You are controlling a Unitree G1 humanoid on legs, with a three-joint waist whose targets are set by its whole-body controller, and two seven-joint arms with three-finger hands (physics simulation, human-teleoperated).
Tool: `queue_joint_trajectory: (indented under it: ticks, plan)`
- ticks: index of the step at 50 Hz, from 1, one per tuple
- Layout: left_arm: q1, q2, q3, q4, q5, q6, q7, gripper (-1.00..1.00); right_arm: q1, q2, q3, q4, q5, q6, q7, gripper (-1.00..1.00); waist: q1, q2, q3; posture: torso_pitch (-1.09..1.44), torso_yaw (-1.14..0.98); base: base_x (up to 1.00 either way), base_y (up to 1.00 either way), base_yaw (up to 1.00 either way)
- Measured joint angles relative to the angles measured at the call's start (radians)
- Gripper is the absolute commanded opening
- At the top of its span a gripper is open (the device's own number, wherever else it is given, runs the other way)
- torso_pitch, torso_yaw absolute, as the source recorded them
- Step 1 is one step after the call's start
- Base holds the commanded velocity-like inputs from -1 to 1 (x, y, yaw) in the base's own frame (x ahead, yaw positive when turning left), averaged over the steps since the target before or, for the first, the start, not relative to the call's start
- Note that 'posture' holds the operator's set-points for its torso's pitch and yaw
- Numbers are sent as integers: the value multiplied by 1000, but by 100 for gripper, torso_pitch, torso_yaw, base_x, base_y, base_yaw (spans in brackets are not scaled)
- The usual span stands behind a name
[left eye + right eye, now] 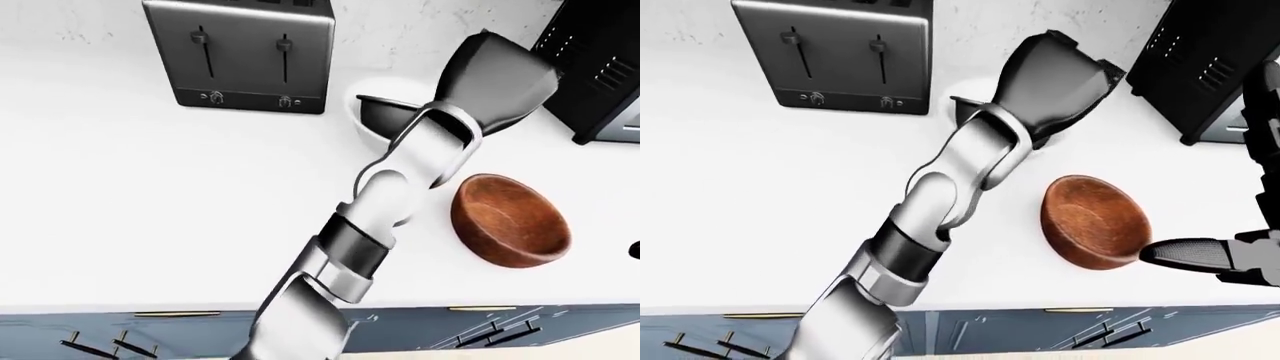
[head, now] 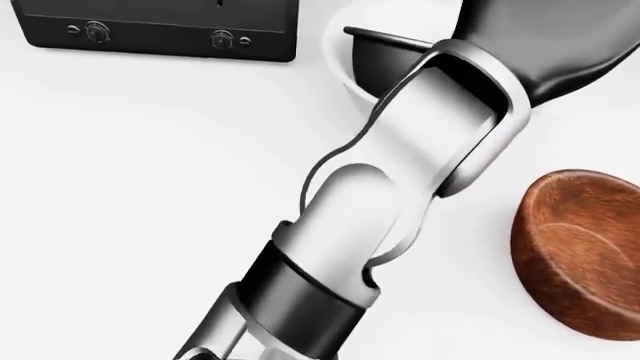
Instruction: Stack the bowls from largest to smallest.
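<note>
A black bowl sits inside a larger white bowl, just right of the toaster in the left-eye view. My left hand reaches over both from the lower left. Only its dark back shows, and its fingers are hidden behind it. A brown wooden bowl lies apart on the white counter, tilted, below and right of the pair. In the right-eye view my right hand stands at the wooden bowl's lower right rim. One dark finger points at the rim without closing round it.
A steel toaster stands at the top left. A black appliance fills the top right corner. The counter's edge runs along the bottom, with blue drawers below it.
</note>
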Motion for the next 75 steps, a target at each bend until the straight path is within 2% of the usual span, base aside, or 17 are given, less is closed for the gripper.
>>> queue_joint_trajectory:
  ticks: [6, 10, 20, 28, 33, 38, 41, 45, 48, 54, 58, 60, 62, 65, 68, 71, 75]
  plan:
    - [28, 2, -8, -97, -14, -3, -45, 24, -12, -24, 14, -1, 33, -2, -34, 100, 2, -2, -5, 0, 0, 0, 0, 0]
    - [77, 1, -12, -202, -26, -3, -112, 27, -18, -29, 23, 3, 33, -7, -40, 100, 2, -2, 0, 0, 0, 0, 0, 0]
    - [165, 24, 4, -554, -97, 18, -340, 36, -53, -76, 58, 10, 71, -8, -99, 100, 5, 2, 4, 0, 0, 0, 0, 0]
    - [199, 56, 29, -786, -176, 95, -546, 44, -67, -95, 73, 19, 85, -9, -118, 100, 7, 5, 12, 0, 0, 0, 0, 0]
    - [206, 110, 54, -935, -221, 170, -664, 47, -75, -112, 81, 15, 106, -10, -147, 100, 10, 8, 14, 0, 0, 0, 0, 0]
    - [306, 183, 75, -1086, -258, 213, -720, 49, -71, -107, 81, 12, 101, -11, -139, 100, 10, 17, 9, 0, 0, 0, 0, 0]
    - [388, 258, 107, -1153, -297, 225, -721, 52, -69, -112, 69, 16, 96, -6, -130, 100, 9, 24, 12, 0, 0, 0, 0, 0]
    - [464, 380, 201, -1163, -393, 261, -696, 57, -66, -126, 54, 26, 90, 10, -118, 100, 7, 29, 17, 0, 0, 0, 0, 0]
    - [507, 474, 262, -1125, -474, 284, -642, 64, -65, -135, 39, 30, 80, 23, -95, 100, 7, 32, 15, 0, 0, 0, 0, 0]
    - [591, 605, 343, -1024, -610, 291, -509, 63, -50, -140, -2, 34, 29, 58, 4, 100, 5, 35, 11, 0, 0, 0, 0, 0]
    - [661, 646, 376, -1044, -669, 296, -470, 63, -48, -166, -36, 43, -28, 107, 129, 100, 3, 36, 10, 0, 0, 0, 0, 0]
    - [684, 664, 393, -1049, -698, 294, -457, 74, -46, -186, -61, 53, -54, 134, 198, 100, 4, 37, 9, 0, 0, 0, 0, 0]
    - [700, 679, 412, -1047, -723, 301, -448, 97, -39, -215, -115, 66, -74, 169, 278, 100, 7, 38, 10, 0, 0, 0, 0, 0]
    - [716, 697, 436, -1066, -745, 334, -450, 100, -23, -257, -215, 81, -113, 221, 419, 100, 7, 37, 10, 0, 0, 0, 0, 0]
    - [731, 705, 446, -1087, -764, 356, -448, 100, -11, -274, -273, 72, -181, 258, 577, 100, 6, 35, 9, 0, 0, 0, 0, 0]
    - [746, 694, 435, -1115, -770, 374, -452, 100, -19, -258, -272, 37, -252, 280, 704, 100, 3, 34, 9, 0, 0, 0, 0, 0]
    - [736, 689, 426, -1177, -807, 400, -461, 100, -48, -255, -262, 30, -302, 311, 790, 100, 1, 35, 13, 0, 0, 0, 0, 0]
